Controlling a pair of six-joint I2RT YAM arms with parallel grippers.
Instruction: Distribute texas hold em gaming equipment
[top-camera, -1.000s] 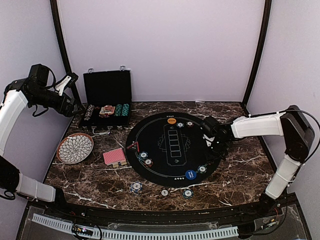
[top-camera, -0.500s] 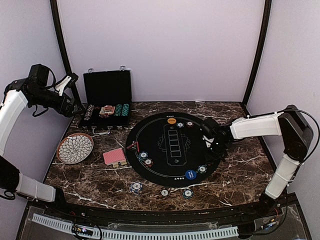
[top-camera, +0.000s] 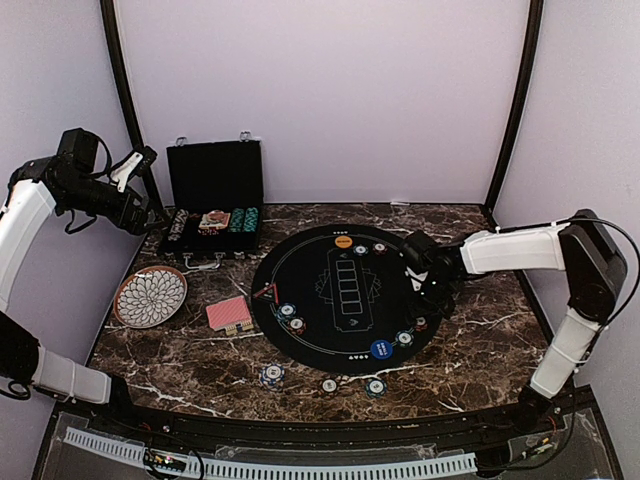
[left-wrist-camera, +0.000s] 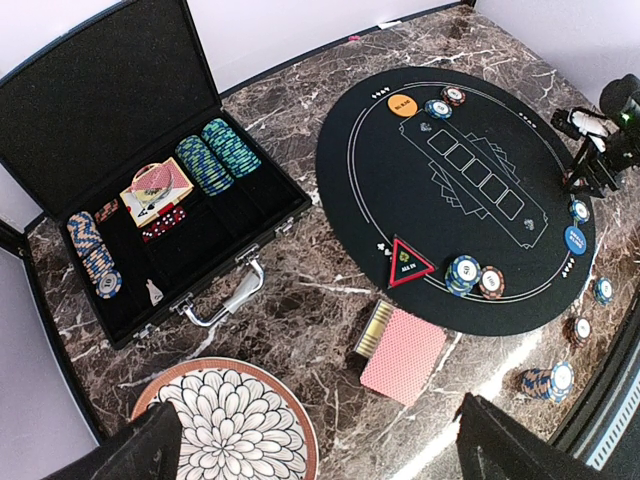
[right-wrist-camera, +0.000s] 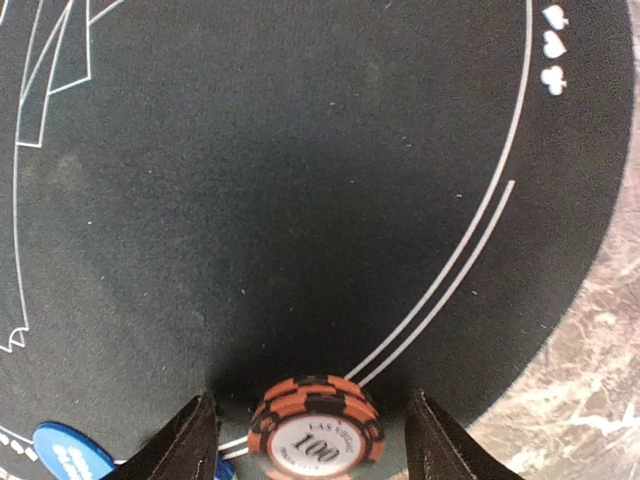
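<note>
A: right wrist view, what can't you read?
B: blue button disc (right-wrist-camera: 62, 452) is cut by the bottom-left frame edge, lettering unreadable. Red 100 chip stack (right-wrist-camera: 315, 425) is blurred. Looks like two chips, can't confirm. From above, the right claw (right-wrist-camera: 310, 405) is dark on the black mat (right-wrist-camera: 300, 150), tips hard to pick out.
A: claw state?
B: right claw wide, fingers (right-wrist-camera: 190, 440) on either side of the stack, gap on both sides, nothing gripped. Arm reaches in low from the right, wrist over the mat's right side. Left arm is raised at far left, elbow high. Left claw (left-wrist-camera: 318, 430) also wide, holding nothing. Its camera looks down on the black case (left-wrist-camera: 150, 200), red-backed card deck (left-wrist-camera: 403, 354) and petal plate (left-wrist-camera: 225, 425); the plate is cut off at the bottom.
A: edges, room?
B: stack sits on the mat over the white ring lines, near the rim. Marble worktop (right-wrist-camera: 600, 400) starts just right of it. Plain felt ahead, up to the printed card boxes. Deck lies on the worktop just off the mat's left edge.
</note>
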